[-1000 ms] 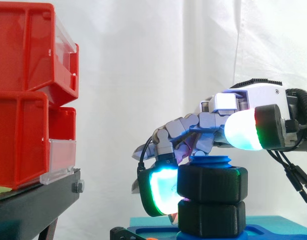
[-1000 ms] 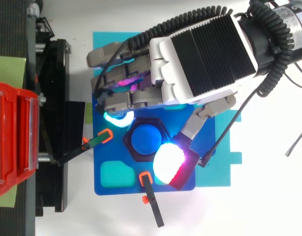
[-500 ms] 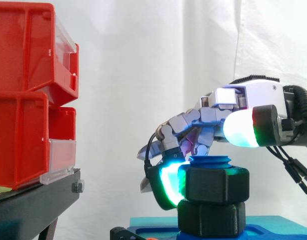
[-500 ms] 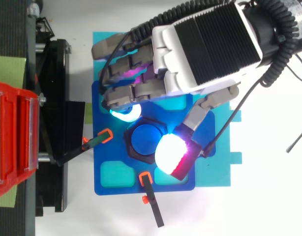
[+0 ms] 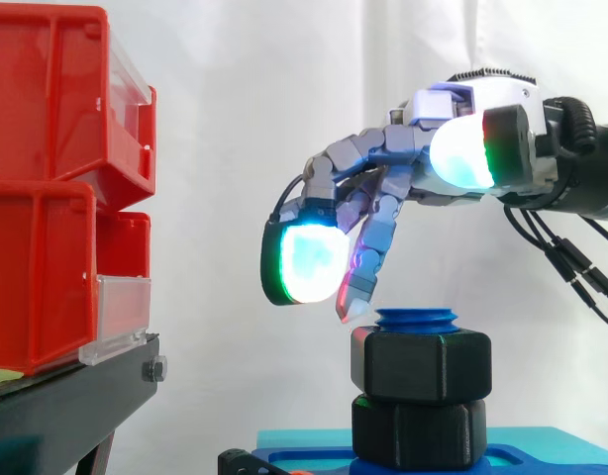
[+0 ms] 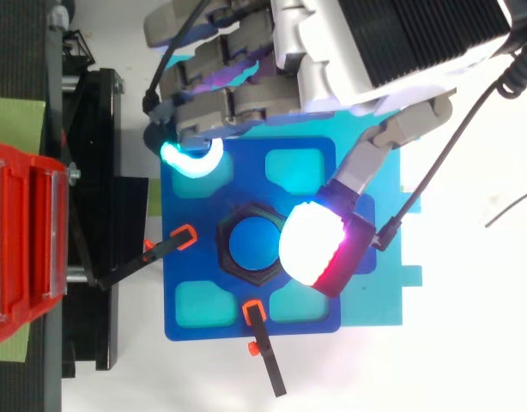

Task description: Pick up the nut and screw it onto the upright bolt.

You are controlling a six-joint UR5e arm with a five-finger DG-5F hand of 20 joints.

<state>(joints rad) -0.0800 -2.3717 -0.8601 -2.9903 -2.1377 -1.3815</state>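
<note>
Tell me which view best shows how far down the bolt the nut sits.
Side view: the nut sits near the bolt top, blue tip poking above. The top view gives its hexagon outline around the bolt end, not height.

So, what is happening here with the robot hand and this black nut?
The robot's hand hovers open above the upright blue bolt and holds nothing. The black nut sits on the bolt, with the bolt's top showing above it. Below it, a second black hexagonal piece rests on the blue base plate. The fingers do not grip the nut.
</note>
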